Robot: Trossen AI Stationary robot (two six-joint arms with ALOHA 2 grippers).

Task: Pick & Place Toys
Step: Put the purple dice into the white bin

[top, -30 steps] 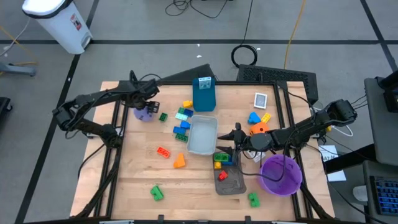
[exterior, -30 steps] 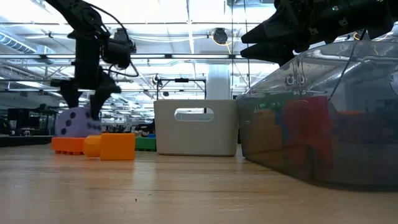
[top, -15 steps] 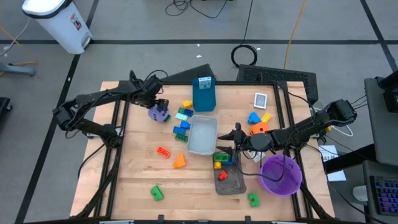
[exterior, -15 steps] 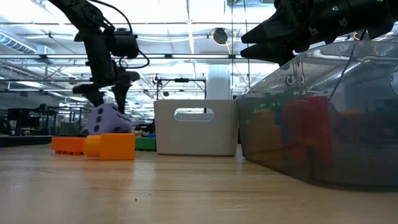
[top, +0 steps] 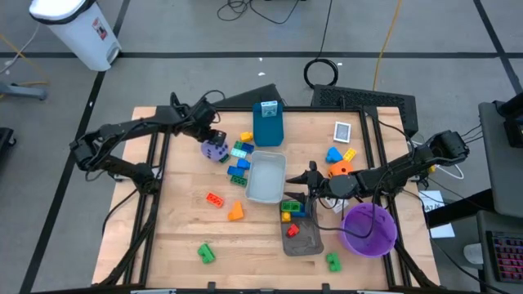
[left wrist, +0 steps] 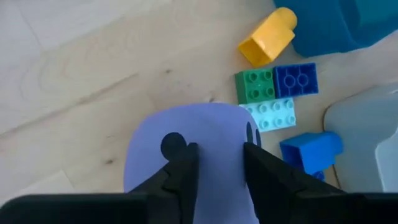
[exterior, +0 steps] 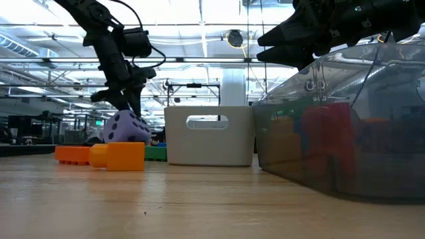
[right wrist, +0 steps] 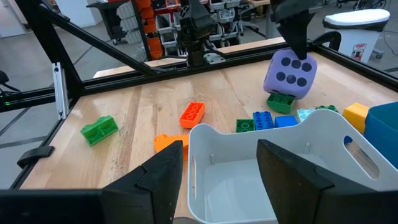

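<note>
Carrying: left gripper (top: 211,140) is clamped on the purple die (top: 216,150), fingers (left wrist: 183,171) pinching its top face; die is lifted, just beside the white tray (top: 265,176), above the bricks (top: 239,152) at the tray's far-left corner.
Right gripper (top: 309,179): fingers spread, holding nothing, over the tray's right edge.
Slip risk: grip looks shallow on a smooth, rounded face; the die may twist out.
Drop risk: early release would land it on the bricks beside the tray, not inside.
Crowding: only the left arm nears the tray, the right is still; grippers are well apart.
</note>
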